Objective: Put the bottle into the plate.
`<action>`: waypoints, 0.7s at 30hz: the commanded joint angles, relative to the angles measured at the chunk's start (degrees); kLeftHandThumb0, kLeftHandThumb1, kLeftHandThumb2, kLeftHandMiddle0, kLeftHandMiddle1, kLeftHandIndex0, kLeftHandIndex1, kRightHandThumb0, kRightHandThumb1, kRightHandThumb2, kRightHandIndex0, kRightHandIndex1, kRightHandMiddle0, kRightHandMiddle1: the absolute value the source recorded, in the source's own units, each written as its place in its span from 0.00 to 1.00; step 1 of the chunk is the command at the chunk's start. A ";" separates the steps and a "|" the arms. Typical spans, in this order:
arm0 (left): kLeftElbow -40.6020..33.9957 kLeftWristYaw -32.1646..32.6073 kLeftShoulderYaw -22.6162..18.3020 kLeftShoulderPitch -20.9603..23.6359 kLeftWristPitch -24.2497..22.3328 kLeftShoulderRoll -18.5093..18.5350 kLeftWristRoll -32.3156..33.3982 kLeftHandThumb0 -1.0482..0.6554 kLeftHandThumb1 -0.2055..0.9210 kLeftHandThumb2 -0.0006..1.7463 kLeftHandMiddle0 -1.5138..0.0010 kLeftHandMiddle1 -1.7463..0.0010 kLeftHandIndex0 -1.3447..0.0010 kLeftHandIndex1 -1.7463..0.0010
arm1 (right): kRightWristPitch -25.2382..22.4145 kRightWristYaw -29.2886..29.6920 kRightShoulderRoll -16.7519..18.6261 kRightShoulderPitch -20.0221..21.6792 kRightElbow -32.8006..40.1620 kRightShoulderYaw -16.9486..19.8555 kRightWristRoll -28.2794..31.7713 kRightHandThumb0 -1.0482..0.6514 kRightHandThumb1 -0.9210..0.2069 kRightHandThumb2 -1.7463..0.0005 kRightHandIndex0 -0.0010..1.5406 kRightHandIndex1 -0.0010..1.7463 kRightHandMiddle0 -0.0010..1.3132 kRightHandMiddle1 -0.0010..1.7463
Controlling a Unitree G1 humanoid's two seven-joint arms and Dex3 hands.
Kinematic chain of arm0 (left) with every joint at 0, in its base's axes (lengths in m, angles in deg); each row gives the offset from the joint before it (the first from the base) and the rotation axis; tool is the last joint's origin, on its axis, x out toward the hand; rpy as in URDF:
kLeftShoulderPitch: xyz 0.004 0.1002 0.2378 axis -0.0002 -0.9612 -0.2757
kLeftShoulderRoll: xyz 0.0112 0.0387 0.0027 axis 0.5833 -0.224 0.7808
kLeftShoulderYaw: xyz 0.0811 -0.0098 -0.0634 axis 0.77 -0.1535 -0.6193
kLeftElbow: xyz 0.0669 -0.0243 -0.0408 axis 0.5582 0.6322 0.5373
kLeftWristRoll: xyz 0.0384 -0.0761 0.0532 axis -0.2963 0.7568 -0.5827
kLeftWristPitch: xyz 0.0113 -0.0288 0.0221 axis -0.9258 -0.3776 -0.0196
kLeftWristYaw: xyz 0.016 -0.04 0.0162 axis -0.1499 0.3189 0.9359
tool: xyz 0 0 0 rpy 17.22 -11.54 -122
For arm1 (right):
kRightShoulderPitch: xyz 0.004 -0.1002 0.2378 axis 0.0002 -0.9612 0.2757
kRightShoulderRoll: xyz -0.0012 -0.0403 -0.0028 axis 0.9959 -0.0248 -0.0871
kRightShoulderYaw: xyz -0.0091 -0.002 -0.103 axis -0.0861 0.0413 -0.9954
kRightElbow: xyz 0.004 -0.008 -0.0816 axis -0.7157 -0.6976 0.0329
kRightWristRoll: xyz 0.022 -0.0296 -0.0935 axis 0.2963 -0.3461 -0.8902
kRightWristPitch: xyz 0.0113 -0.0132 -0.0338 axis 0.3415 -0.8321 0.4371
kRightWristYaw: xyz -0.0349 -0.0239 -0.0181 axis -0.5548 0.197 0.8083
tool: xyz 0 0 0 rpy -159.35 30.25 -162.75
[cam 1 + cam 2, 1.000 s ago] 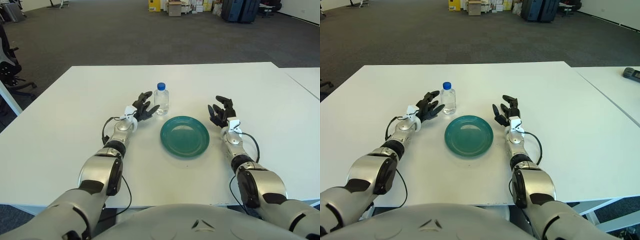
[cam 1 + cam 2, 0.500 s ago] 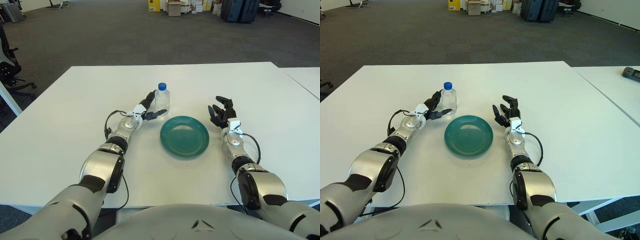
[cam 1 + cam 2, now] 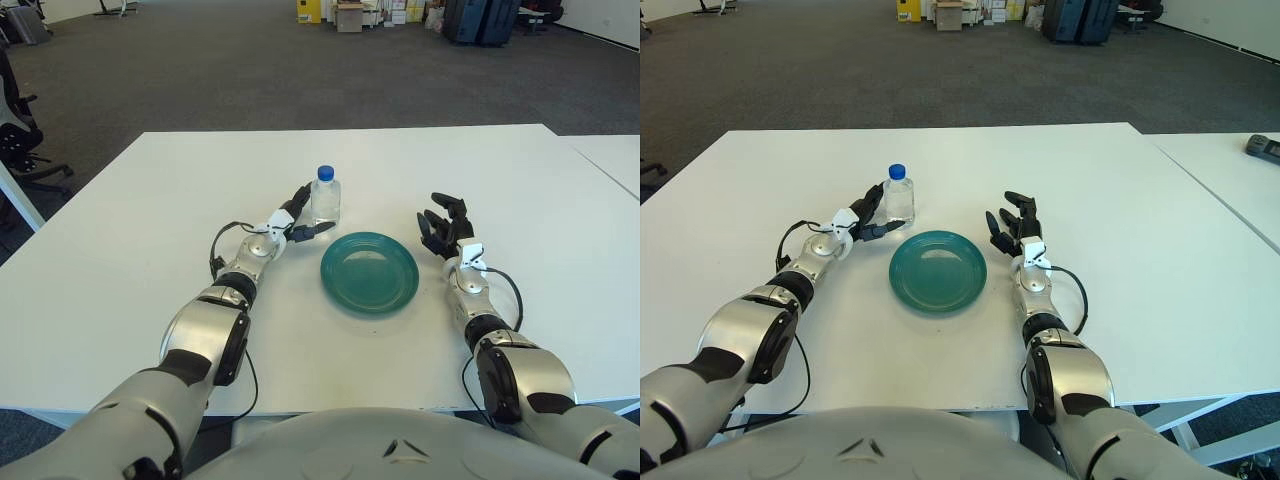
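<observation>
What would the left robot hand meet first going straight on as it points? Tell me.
The bottle. The left robot hand points up and right, its fingers already flanking the bottle's base, apparently touching or nearly so. The plate lies off that line, nearer the robot.

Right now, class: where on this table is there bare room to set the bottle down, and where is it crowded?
The green plate is bare inside, flanked by both hands. White table lies open left of the left hand and beyond the right hand. It is crowded where the left hand reaches the bottle.
</observation>
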 commanded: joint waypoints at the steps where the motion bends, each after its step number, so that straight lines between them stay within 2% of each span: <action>1: 0.27 -0.08 -1.04 3.03 -1.57 -0.74 1.12 0.01 0.98 0.04 1.00 1.00 1.00 1.00 | -0.34 -0.82 0.08 -1.32 -0.18 0.43 1.02 0.31 0.19 0.62 0.25 0.25 0.00 0.62; 5: 0.74 1.49 -1.61 4.93 -3.87 -2.62 1.47 0.03 0.98 0.04 1.00 1.00 0.99 1.00 | -0.06 -1.40 0.06 -1.59 -0.04 0.65 1.14 0.34 0.21 0.58 0.22 0.34 0.00 0.64; 9: 1.05 2.59 -2.83 6.10 -5.43 -3.81 2.25 0.04 0.99 0.04 0.99 1.00 0.97 0.98 | -0.55 -2.11 0.23 -1.73 0.05 1.21 1.87 0.36 0.22 0.55 0.22 0.38 0.00 0.66; 17: 1.52 2.68 -6.29 8.25 -8.36 -6.36 5.43 0.07 0.99 0.02 0.88 0.97 1.00 0.70 | -0.90 -3.36 0.54 -2.15 0.15 2.32 3.78 0.41 0.22 0.50 0.24 0.43 0.06 0.71; 21: 1.63 3.16 -6.94 9.14 -9.37 -7.36 6.00 0.08 0.99 0.02 0.85 0.96 1.00 0.63 | -0.80 -3.97 0.68 -2.23 0.15 2.92 4.48 0.42 0.22 0.48 0.25 0.44 0.09 0.72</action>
